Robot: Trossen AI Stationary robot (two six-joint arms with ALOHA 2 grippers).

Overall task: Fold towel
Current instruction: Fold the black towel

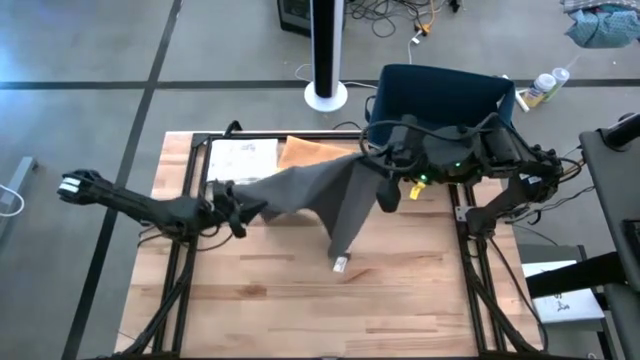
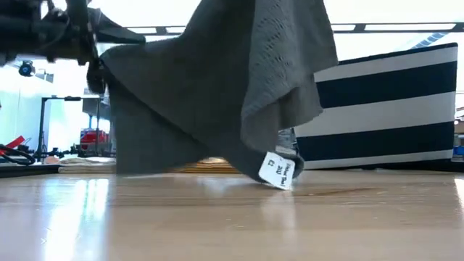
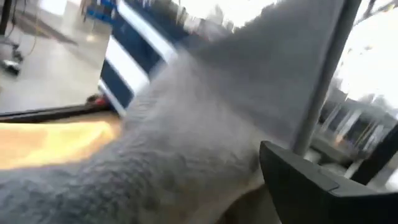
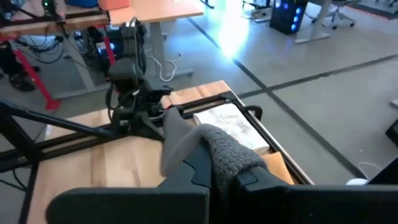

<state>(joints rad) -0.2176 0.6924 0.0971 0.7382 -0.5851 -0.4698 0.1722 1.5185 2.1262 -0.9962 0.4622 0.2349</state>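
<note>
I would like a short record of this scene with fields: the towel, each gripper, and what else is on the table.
towel: grey towel lifted and stretched between both arms, one corner with a white tag hanging down to the table
left gripper: holds the towel's left end
right gripper: shut on the towel's right end
other things: papers and an orange sheet at the far edge

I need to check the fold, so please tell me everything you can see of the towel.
The towel is grey, soft and knitted-looking, with a small white tag at its hanging corner. It is lifted and stretched between the left end effector and the right end effector, each holding an edge. The middle sags, and one corner hangs down to the table, the tag at or just above the wood. It is not yet folded.
</note>
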